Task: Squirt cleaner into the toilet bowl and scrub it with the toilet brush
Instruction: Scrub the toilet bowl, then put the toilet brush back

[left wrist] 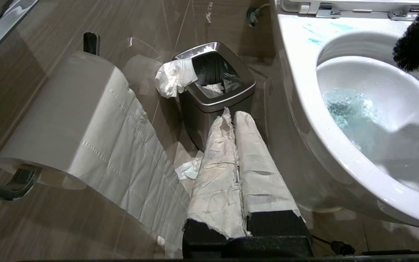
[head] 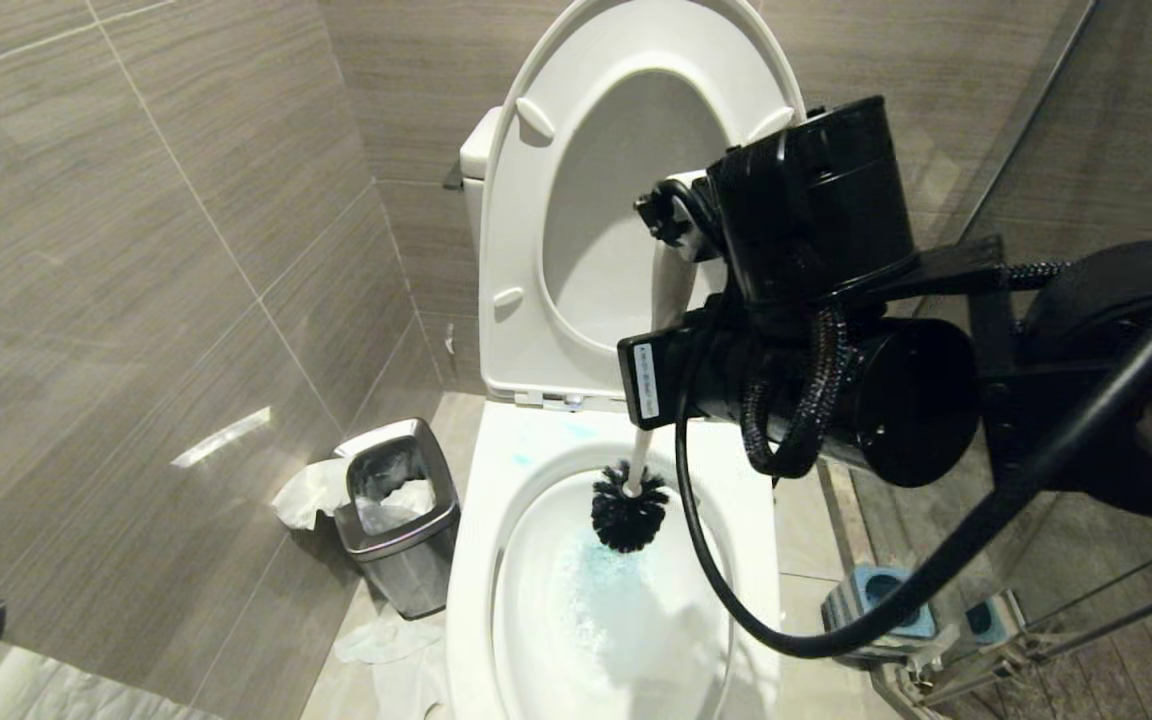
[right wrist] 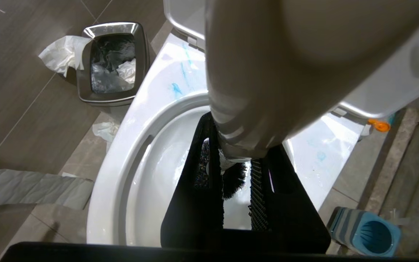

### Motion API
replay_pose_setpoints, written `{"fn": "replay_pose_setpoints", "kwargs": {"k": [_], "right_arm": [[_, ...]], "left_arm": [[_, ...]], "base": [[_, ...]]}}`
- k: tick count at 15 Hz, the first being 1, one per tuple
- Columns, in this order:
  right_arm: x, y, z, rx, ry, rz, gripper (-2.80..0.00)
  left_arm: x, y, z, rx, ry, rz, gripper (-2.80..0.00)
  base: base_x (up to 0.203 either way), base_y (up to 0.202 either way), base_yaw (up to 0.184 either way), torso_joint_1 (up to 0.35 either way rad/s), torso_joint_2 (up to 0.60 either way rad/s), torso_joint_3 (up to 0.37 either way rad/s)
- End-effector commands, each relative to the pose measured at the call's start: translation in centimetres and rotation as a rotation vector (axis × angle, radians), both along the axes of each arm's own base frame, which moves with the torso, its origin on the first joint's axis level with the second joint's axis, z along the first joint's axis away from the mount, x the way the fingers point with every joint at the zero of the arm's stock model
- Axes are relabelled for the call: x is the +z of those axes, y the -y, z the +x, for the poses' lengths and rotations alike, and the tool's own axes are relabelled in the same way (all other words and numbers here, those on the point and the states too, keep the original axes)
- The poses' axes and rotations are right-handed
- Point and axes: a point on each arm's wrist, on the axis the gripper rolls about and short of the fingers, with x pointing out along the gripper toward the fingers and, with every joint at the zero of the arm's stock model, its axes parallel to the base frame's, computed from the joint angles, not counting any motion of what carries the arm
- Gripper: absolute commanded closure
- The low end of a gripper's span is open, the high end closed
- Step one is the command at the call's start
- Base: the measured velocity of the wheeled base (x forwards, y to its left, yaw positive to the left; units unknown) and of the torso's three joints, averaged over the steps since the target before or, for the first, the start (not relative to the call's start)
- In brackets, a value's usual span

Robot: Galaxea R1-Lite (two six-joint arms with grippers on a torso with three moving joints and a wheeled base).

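**Right gripper holds toilet brush over the bowl**

Right gripper (right wrist: 236, 171) is clamped on the white handle of the toilet brush (head: 630, 510), its two black fingers pressed against either side of the shaft. In the head view the black arm reaches in from the right, in front of the raised seat and lid, and the handle runs down from it into the toilet bowl (head: 476, 560). The bushy black bristle head hangs just inside the back of the basin, above the water; whether it touches the ceramic cannot be told.

Cleaner (head: 601, 590) shows as a blue-green tint in the foamy water, with pale turquoise smears on the flat rim behind the basin.

The left gripper (left wrist: 235, 120) sits low beside the bowl's left side, its two paper-wrapped fingers pressed together, holding nothing.

A small square steel waste bin (head: 398, 520) stands on the floor left of the toilet, with crumpled tissue draped over its edge. A toilet roll (left wrist: 67, 116) hangs on a chrome holder on the tiled wall, with a long strip trailing down. The blue-and-grey striped brush holder (right wrist: 366, 231) stands on the floor right of the toilet.

A white label on the right arm carries print too small to read.
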Motion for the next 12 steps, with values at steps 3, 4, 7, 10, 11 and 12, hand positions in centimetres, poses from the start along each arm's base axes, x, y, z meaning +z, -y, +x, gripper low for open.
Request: {"fn": "replay_pose_setpoints", "kwargs": {"k": [3,4,7,10,11,12], "right_arm": [[-2.9,0.5,-1.1,-0.009,-0.071,-0.022,0.00],[-1.8,0.5,-1.0,-0.008,-0.042,0.010,0.00],[1.8,2.6,-1.2,-0.063,0.029,0.077,0.00],[2.8,5.6,-0.1,-0.188,0.055,0.078,0.00],[3.1,6.8,0.6,-0.236,0.062,0.078,0.00],[3.4,8.1,1.2,-0.283,0.067,0.076,0.00]], "left_arm": [[0.0,0.0,0.0,0.000,-0.002,0.000,0.00],[0.0,0.0,0.0,0.000,-0.002,0.000,0.00],[0.0,0.0,0.0,0.000,-0.002,0.000,0.00],[0.0,0.0,0.0,0.000,-0.002,0.000,0.00],[0.0,0.0,0.0,0.000,-0.002,0.000,0.00],[0.0,0.0,0.0,0.000,-0.002,0.000,0.00]], "base": [[0.000,0.000,0.000,0.000,0.00,0.000],[0.000,0.000,0.000,0.000,0.00,0.000],[0.000,0.000,0.000,0.000,0.00,0.000],[0.000,0.000,0.000,0.000,0.00,0.000],[0.000,0.000,0.000,0.000,0.00,0.000],[0.000,0.000,0.000,0.000,0.00,0.000]]}}
